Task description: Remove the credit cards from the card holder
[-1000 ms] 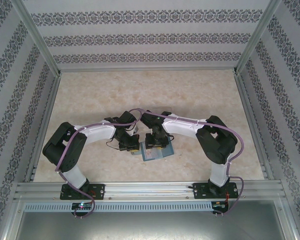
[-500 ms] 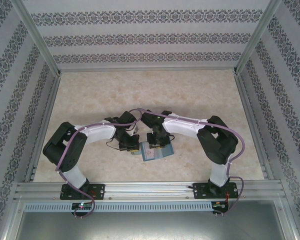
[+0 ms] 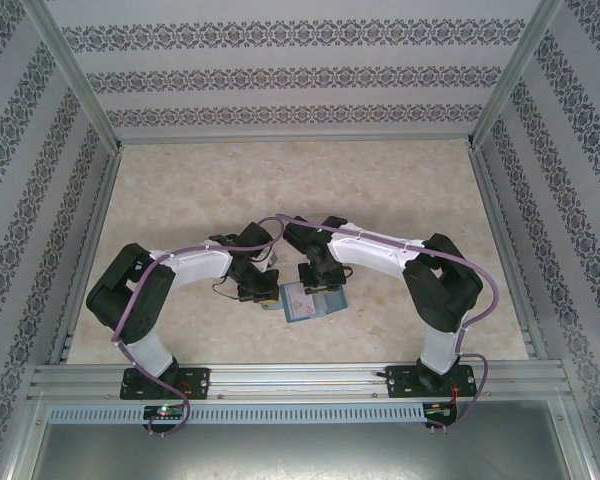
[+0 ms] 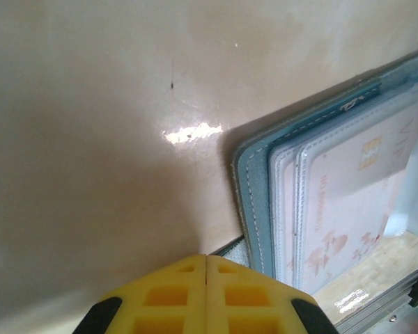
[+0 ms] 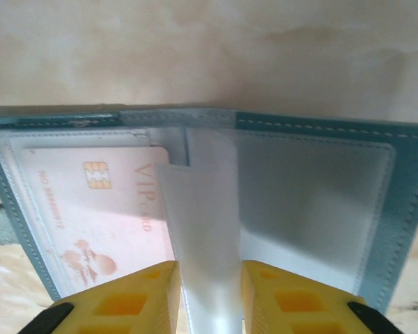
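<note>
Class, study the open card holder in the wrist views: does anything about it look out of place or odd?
Yes. One clear inner sleeve stands up from the open card holder instead of lying flat, between the parted jaws of the right gripper. A pink VIP card sits pocketed on the left side. No damage shows.

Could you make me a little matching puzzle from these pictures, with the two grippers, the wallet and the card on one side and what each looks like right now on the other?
Things:
1. left gripper
2. right gripper
3. flat teal-blue bifold card holder
4. pale pink credit card with a gold chip

States:
A. lying open on the table
B. tucked in a clear pocket
C. yellow fingers pressed together, holding nothing
D. part open around a translucent plastic sleeve page

Pairs: 1-C, 2-D, 3-A, 4-B
</note>
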{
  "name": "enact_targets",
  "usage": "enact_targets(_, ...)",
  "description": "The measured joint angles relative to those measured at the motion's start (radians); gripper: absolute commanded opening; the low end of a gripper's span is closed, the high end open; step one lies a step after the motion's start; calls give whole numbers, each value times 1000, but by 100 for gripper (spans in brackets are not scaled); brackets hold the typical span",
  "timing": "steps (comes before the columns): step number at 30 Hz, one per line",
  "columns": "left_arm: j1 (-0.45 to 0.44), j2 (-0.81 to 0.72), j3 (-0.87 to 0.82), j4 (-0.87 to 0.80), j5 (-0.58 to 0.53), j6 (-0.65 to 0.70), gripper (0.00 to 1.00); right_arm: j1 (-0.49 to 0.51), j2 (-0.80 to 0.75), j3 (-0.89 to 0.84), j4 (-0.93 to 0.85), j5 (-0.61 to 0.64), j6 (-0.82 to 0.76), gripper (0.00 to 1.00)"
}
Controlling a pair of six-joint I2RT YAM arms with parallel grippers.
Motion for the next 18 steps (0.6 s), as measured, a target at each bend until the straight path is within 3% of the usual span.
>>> enact_targets(8,0,8,14,-6,-3,4,2,-26,-45,0,-25,11,-20,30)
enact_targets(18,0,15,20,-11,-3,4,2,-55,-69,-40,-10,-1,-34,13)
